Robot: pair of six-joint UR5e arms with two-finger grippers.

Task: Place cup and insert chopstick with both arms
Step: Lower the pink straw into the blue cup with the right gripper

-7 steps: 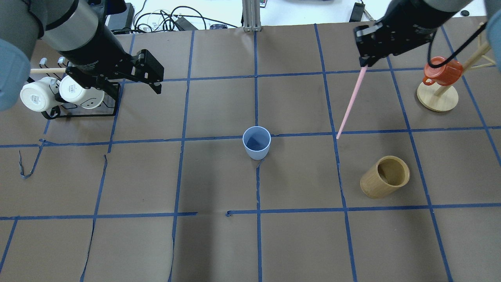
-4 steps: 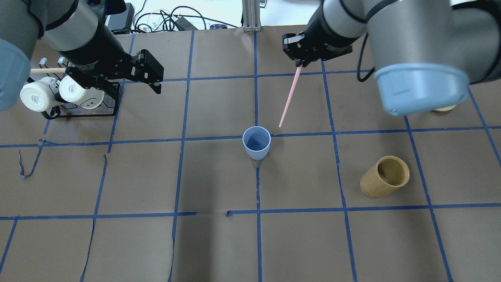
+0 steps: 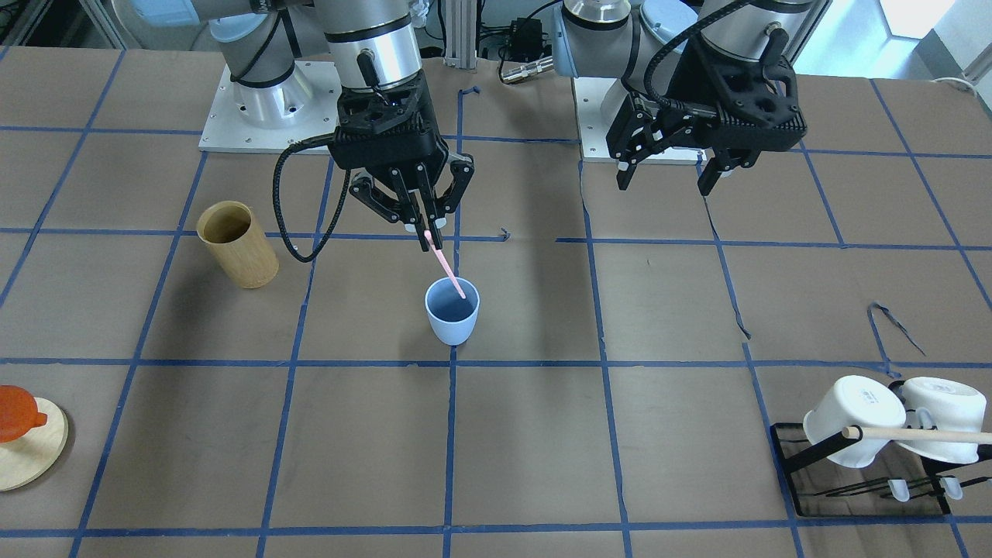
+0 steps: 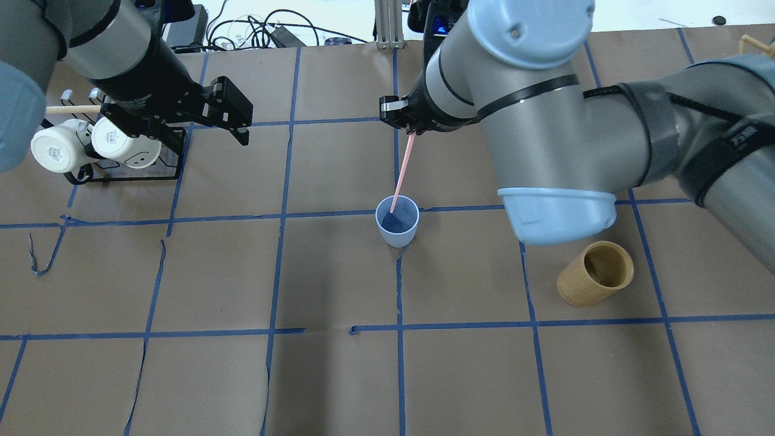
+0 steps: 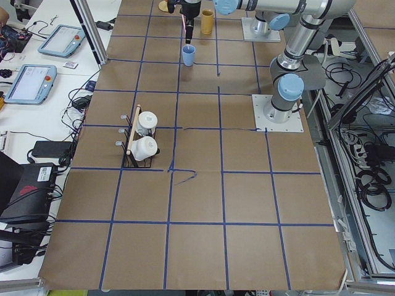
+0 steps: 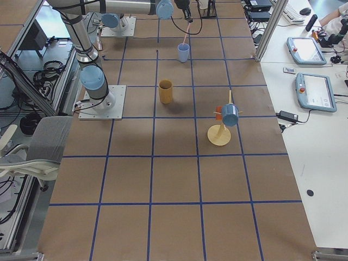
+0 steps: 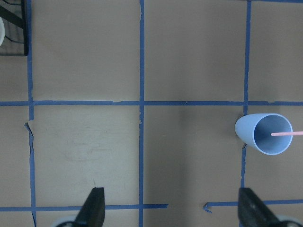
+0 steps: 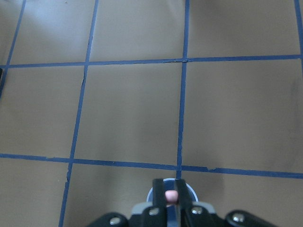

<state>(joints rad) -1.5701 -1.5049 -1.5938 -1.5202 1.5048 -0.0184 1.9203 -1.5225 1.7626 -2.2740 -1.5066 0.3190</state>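
The blue cup stands upright in the middle of the desk, right by a crossing of blue tape lines. Reaching in over its far side is the right arm, jaws pinched tight on the top end of the pink chopstick. The chopstick slants down toward the near side, and there it is: the left wrist view shows its lower tip over the cup's blue inside. How deep it goes, I cannot tell. At the far left, the left arm hangs above the desk, jaws spread wide with nothing in them, well apart from the cup. Just beside it a black rack holds two white mugs. On the near right a wooden cup stands alone. At the far right an orange mug sits over a round wooden stand.
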